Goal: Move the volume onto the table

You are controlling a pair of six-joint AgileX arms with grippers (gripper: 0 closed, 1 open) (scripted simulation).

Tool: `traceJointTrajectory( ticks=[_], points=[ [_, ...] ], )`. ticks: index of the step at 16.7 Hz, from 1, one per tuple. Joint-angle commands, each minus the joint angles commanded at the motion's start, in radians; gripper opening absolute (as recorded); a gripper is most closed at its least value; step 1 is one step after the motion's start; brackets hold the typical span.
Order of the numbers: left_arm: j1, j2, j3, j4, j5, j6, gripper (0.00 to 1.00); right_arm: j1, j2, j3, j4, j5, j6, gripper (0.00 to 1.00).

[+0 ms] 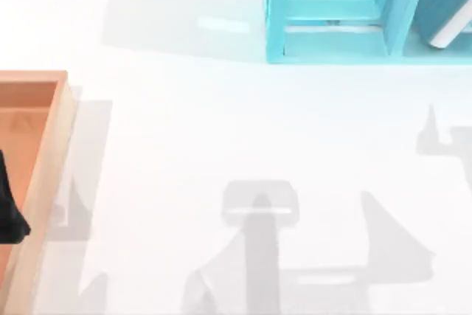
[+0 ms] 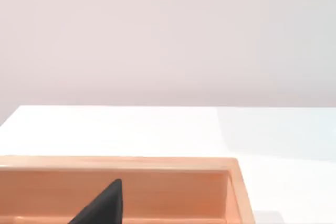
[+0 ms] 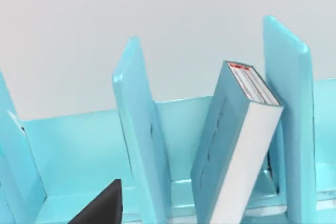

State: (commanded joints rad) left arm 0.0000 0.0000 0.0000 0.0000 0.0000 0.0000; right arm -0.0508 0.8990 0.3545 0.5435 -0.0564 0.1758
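The volume (image 3: pixel 239 145) stands in the cyan shelf unit (image 1: pixel 332 12) at the far right of the desk (image 1: pixel 221 138), not yet on the white surface. From above, just a corner of it (image 1: pixel 446 5) shows at the right edge, tilted in the right-hand compartment. The right wrist view gives far more: a thick light-blue book, white-grey page edges facing out, leaning so that its top rests against the upright divider (image 3: pixel 286 114) beside it, with open room between it and the next divider (image 3: pixel 139 140) on its other side. A dark fingertip of the right gripper (image 3: pixel 102 205) pokes in at the edge of that view, short of the shelf; I cannot tell how wide its fingers stand.

The middle of the desk is broad, glossy and plain, marked by grey shadows of the arms.

Along the left edge sits an orange-brown wooden tray (image 1: pixel 51 175) with raised, smooth walls. The left gripper (image 1: pixel 9 215) hangs over its inside, a black shape at the picture's border. The left wrist view shows the tray's far wall (image 2: pixel 131 163), one dark finger (image 2: pixel 105 205) over it, and bare desk behind. Its opening I cannot tell either.
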Motion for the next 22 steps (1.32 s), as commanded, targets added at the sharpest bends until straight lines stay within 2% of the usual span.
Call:
traceJointTrajectory(
  ticks=[7, 11, 15, 22],
  points=[
    [0.000, 0.000, 0.000, 0.000, 0.000, 0.000, 1.00, -0.031, 0.765, 0.245, 0.389, -0.051, 0.134, 1.00],
    [0.000, 0.000, 0.000, 0.000, 0.000, 0.000, 1.00, -0.044, 1.068, 0.362, 0.565, -0.071, 0.189, 1.00],
    [0.000, 0.000, 0.000, 0.000, 0.000, 0.000, 1.00, -0.050, 1.204, 0.429, 0.660, -0.081, 0.215, 1.00],
    [0.000, 0.000, 0.000, 0.000, 0.000, 0.000, 1.00, -0.045, 1.218, 0.444, 0.658, -0.079, 0.216, 1.00]
  ],
)
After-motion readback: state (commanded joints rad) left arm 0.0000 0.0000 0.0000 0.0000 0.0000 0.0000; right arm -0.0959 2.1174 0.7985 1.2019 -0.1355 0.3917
